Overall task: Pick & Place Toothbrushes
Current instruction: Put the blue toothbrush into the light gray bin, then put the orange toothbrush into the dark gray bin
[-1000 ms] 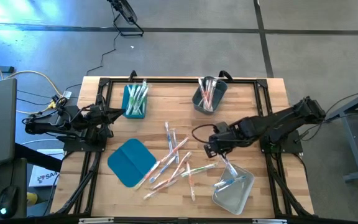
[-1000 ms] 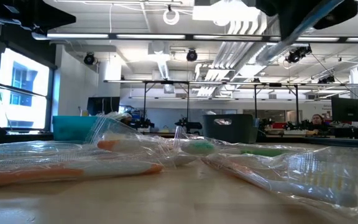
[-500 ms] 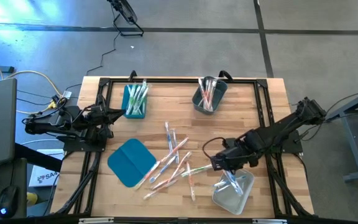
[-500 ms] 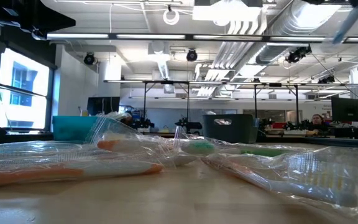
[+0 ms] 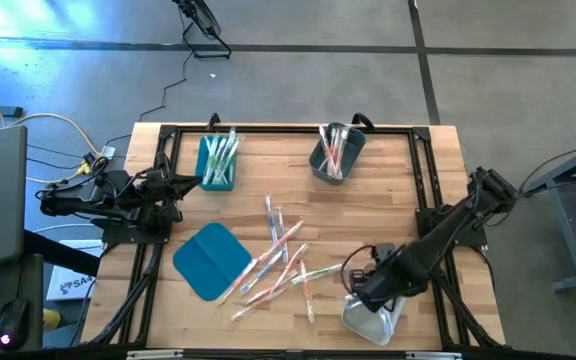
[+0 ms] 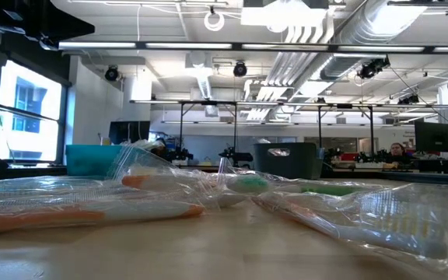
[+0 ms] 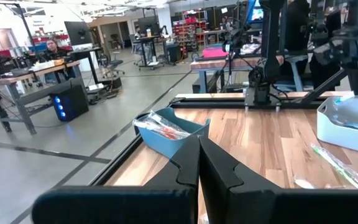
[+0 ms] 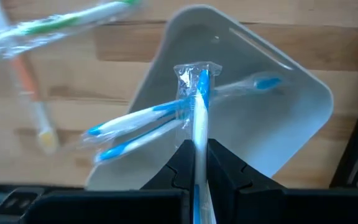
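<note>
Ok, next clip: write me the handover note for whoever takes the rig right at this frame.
Right end effector: shut on a wrapped blue toothbrush, poised over the clear rectangular bin at the table's near right; not released.
Left end effector: shut, empty, parked at the table's left edge.
Done: blue-handled brushes lie in the clear bin; green ones stand in the teal rectangular bin, pink-orange ones in the grey bin.
Left: drop this brush, then sort the loose wrapped toothbrushes mid-table, beside the flat teal lid.
</note>
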`<move>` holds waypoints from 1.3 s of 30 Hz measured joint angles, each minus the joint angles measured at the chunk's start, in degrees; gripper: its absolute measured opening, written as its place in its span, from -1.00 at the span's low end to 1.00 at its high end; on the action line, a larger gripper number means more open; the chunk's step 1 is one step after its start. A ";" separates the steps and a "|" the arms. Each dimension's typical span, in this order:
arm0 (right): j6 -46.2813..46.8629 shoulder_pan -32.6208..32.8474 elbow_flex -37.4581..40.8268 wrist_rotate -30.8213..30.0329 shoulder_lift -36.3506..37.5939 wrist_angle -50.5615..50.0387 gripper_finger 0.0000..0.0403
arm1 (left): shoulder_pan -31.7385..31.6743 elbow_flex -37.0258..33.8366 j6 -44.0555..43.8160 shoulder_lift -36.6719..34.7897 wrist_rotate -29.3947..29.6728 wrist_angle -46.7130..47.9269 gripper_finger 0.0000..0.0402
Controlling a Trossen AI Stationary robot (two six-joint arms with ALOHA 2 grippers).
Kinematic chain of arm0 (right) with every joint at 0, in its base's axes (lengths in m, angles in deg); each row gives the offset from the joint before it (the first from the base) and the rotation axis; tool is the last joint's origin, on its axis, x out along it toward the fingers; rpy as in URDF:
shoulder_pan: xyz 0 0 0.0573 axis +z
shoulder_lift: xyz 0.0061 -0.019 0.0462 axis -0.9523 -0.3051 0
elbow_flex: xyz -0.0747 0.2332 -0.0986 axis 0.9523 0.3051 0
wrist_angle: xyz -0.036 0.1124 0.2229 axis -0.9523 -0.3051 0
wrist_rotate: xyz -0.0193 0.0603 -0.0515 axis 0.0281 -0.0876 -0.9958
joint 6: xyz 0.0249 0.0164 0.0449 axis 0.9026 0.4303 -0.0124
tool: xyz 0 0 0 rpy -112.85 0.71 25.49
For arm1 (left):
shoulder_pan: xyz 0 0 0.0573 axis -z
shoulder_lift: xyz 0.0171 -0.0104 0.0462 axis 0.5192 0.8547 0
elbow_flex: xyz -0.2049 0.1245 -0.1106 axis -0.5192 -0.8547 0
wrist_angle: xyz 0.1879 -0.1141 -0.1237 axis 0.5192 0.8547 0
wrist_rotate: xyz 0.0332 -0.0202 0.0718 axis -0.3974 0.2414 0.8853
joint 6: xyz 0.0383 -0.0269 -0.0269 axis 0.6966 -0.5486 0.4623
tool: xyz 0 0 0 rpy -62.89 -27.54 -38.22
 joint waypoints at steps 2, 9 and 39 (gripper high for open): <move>0.24 0.44 0.00 -0.02 -1.56 -0.09 -0.91 | 0.01 0.00 -0.12 0.01 0.00 0.02 -1.00; -2.06 0.31 0.00 -1.66 -4.53 -0.25 -0.90 | 0.00 0.00 -1.84 0.01 0.00 0.90 -1.00; -15.77 -6.15 0.00 5.57 -6.91 -1.83 -0.36 | 0.02 0.00 -4.50 0.02 -0.15 2.63 -1.00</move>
